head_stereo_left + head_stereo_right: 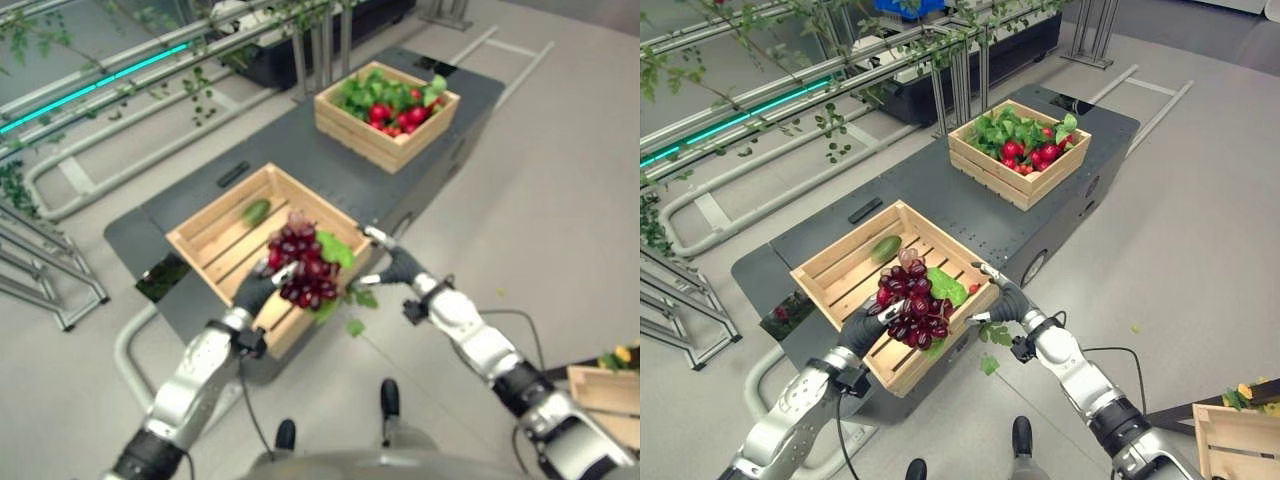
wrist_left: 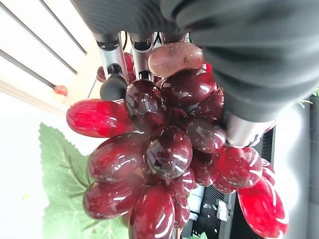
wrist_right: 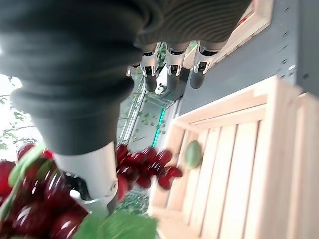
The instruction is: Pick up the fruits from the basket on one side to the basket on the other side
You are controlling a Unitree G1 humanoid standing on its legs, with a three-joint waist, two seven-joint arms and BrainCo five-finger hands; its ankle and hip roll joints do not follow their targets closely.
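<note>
A bunch of dark red grapes (image 1: 910,300) with green leaves hangs over the near wooden crate's (image 1: 840,255) right front part. My left hand (image 1: 862,322) is shut on the bunch from its left side; in the left wrist view its fingers (image 2: 113,74) and thumb curl round the grapes (image 2: 159,149). Just right of the bunch, by the crate's right corner, my right hand (image 1: 1005,302) is open with straight fingers (image 3: 169,69). A small green fruit (image 1: 885,248) lies inside the near crate. The far crate (image 1: 1015,180) holds leafy greens and red fruits (image 1: 1030,152).
Both crates stand on a dark grey platform (image 1: 930,190). Metal rails with green vines (image 1: 790,90) run along the far left. Another wooden crate (image 1: 1240,440) sits on the floor at the lower right.
</note>
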